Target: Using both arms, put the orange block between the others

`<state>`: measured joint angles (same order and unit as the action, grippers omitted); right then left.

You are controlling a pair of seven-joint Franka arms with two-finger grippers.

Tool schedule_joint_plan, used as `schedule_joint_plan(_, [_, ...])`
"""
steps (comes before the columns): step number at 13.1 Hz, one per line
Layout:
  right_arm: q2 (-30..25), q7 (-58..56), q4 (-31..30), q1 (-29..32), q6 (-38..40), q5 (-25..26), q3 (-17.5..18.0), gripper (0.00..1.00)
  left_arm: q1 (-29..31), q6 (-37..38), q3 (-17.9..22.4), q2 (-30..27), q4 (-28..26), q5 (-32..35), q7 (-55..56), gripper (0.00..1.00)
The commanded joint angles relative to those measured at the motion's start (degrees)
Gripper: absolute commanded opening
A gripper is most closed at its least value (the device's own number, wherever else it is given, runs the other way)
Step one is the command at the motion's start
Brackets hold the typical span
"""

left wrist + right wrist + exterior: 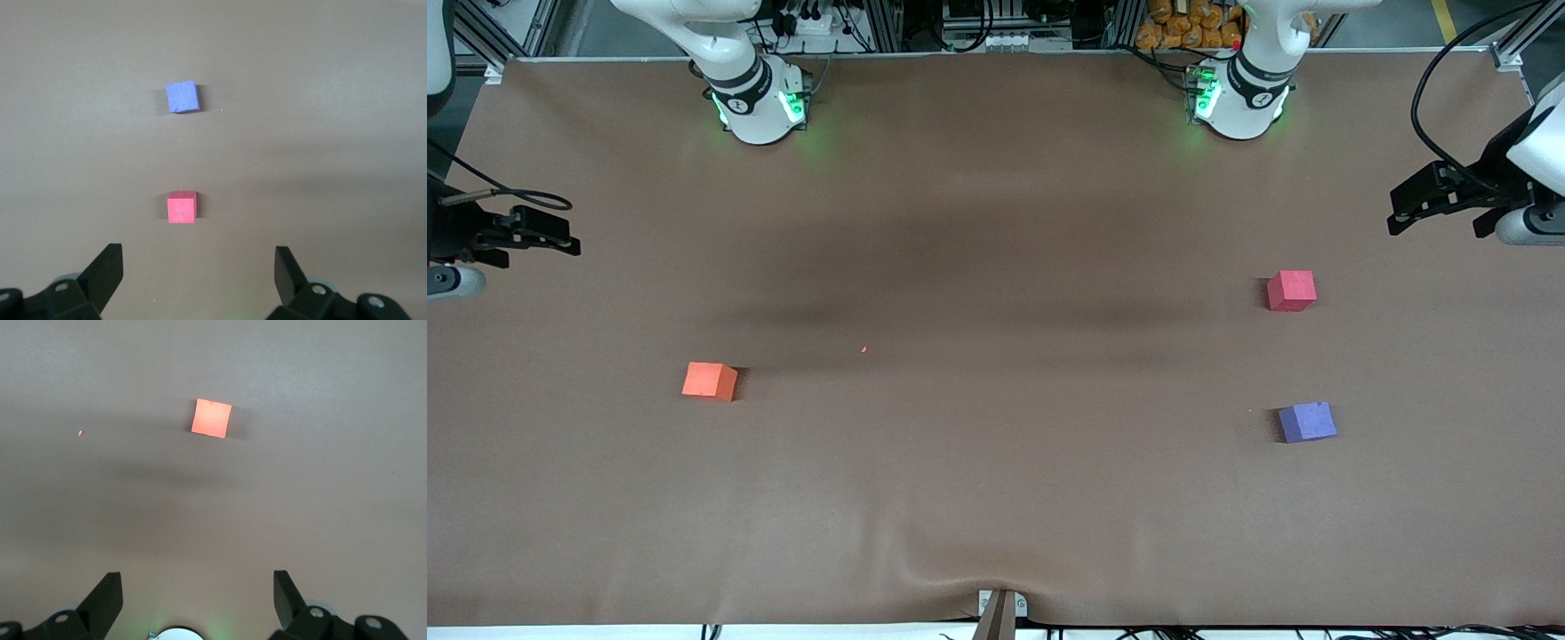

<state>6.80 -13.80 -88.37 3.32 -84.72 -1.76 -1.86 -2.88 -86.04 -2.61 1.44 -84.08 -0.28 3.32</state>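
The orange block (710, 380) (211, 418) lies alone on the brown table toward the right arm's end. The others lie toward the left arm's end: a pinkish-red cube (1291, 291) (181, 207), and a purple-blue cube (1307, 421) (182, 97) nearer the front camera, with a bare gap between them. My left gripper (1436, 220) (199, 257) hangs open and empty over the table's edge at its own end. Over the other end hangs my right gripper (560, 236) (197, 583), also open and holding nothing. The left arm waits and the right arm moves, both far from the cubes.
The two green-lit arm bases (760, 102) (1240, 98) stand along the table's back edge. A tiny orange speck (863, 349) (80, 433) lies on the brown cover (996, 222). A small mount (1000, 609) sits at the front edge, where the cover wrinkles.
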Motion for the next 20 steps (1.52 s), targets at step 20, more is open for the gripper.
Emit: schedule_joint_plan(20, [31.00, 4.75, -0.31, -1.39, -31.12, -7.12, -0.42, 1.00, 0.33, 0.79, -0.03, -0.65, -0.04, -0.08, -0.42, 1.00])
